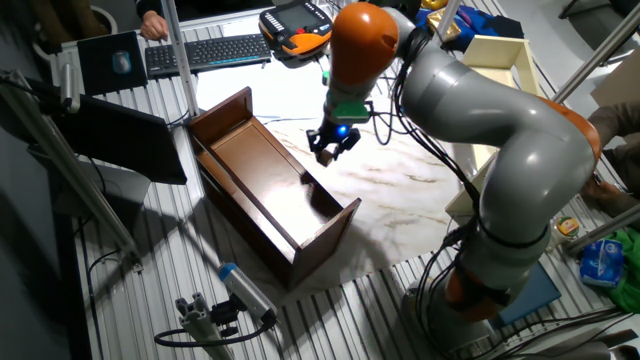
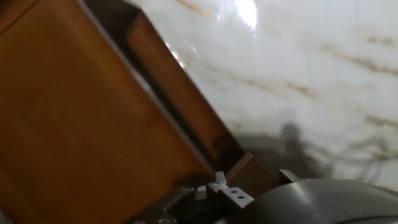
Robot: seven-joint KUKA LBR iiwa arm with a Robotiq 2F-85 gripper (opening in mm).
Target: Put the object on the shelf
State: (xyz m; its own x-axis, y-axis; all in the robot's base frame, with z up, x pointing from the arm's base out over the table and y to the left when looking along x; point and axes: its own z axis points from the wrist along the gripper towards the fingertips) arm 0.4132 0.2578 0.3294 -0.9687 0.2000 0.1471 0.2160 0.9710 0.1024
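Note:
The dark brown glossy shelf [image 1: 262, 190] lies open-side up on the table, running from back left to front right, with taller end panels. My gripper [image 1: 328, 150] hangs just right of its long right wall, above the marbled mat. In the hand view the shelf [image 2: 81, 124] fills the left side. There my gripper [image 2: 252, 182] is shut on the object [image 2: 254, 172], a small tan-brown cube between the fingertips, close beside the shelf's wall. In the fixed view the cube is small but can be seen at the fingertips.
A white marbled mat [image 1: 400, 190] covers the table right of the shelf. A cream-white box shelf [image 1: 495, 60] stands at the back right. A keyboard [image 1: 205, 50] and an orange pendant [image 1: 295, 28] lie at the back. A blue-tipped tool [image 1: 245, 290] lies at the front.

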